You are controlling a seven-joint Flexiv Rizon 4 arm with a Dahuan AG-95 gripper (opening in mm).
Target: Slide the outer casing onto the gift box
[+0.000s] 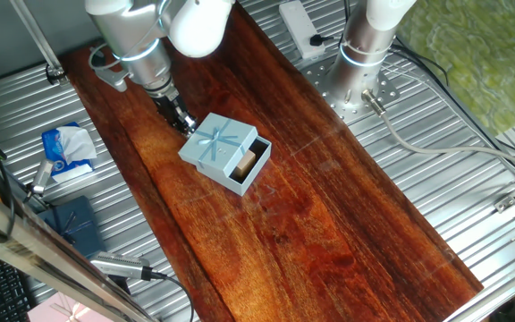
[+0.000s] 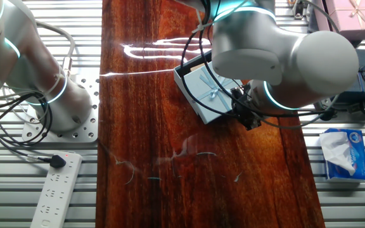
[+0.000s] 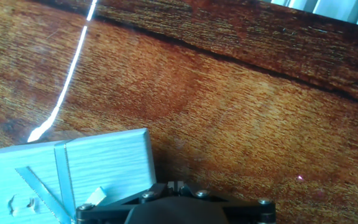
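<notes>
The outer casing [image 1: 215, 143], pale blue with a ribbon bow, lies on the wooden board [image 1: 329, 215]. The gift box [image 1: 252, 165] sticks partly out of the casing's right end, and its tan insert shows. My gripper [image 1: 183, 121] stands at the casing's left corner. Its fingers are shut together and hold nothing, and the tips are against the casing's edge. In the hand view the casing [image 3: 86, 171] fills the lower left and the closed gripper [image 3: 178, 185] sits right beside it. In the other fixed view my arm hides part of the casing [image 2: 208, 94] and the gripper [image 2: 246, 115] is at its near corner.
A tissue pack [image 1: 68, 150], a dark navy box [image 1: 71, 224] and tools lie on the metal table to the board's left. A pink box [image 2: 353, 12] sits at the near left corner. A second arm's base [image 1: 365, 54] and a power strip [image 2: 59, 187] stand beside the board.
</notes>
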